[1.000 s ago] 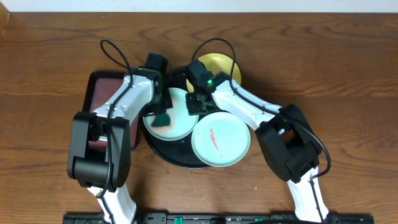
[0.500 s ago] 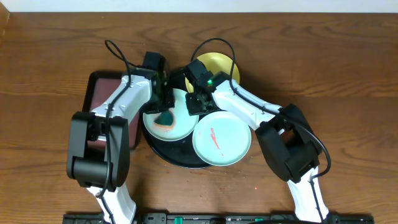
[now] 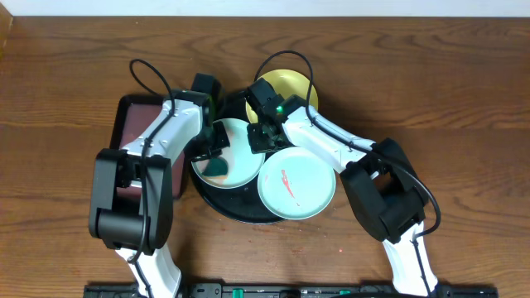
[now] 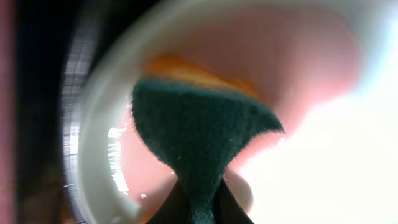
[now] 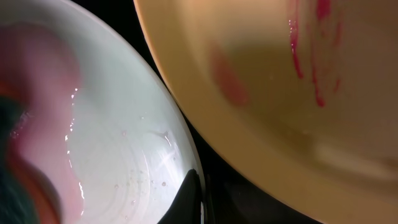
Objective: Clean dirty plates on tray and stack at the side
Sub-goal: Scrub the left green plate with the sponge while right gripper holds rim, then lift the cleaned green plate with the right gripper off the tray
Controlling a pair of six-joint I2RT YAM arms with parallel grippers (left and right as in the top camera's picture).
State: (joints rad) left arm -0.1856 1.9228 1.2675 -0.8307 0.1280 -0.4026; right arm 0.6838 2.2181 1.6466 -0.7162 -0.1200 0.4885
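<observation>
Sponge (image 3: 218,165) has slid toward the near-left rim of the left turquoise plate (image 3: 242,170) since half a second ago. Left tool (image 3: 215,151) is clenched on the sponge. Right tool (image 3: 263,137) sits at that plate's far-right rim, grip cannot tell. Plates sit on the black tray (image 3: 222,204), mid worktop (image 3: 464,99). Yellow plate (image 3: 295,88) is at the far edge. Near turquoise plate (image 3: 296,184) has a red streak. Left wrist view shows pink film around the sponge. Right wrist view shows red streaks on yellow, not visible overhead.

White arms (image 3: 323,141), black joints (image 3: 112,170), looping cables (image 3: 151,68)
</observation>
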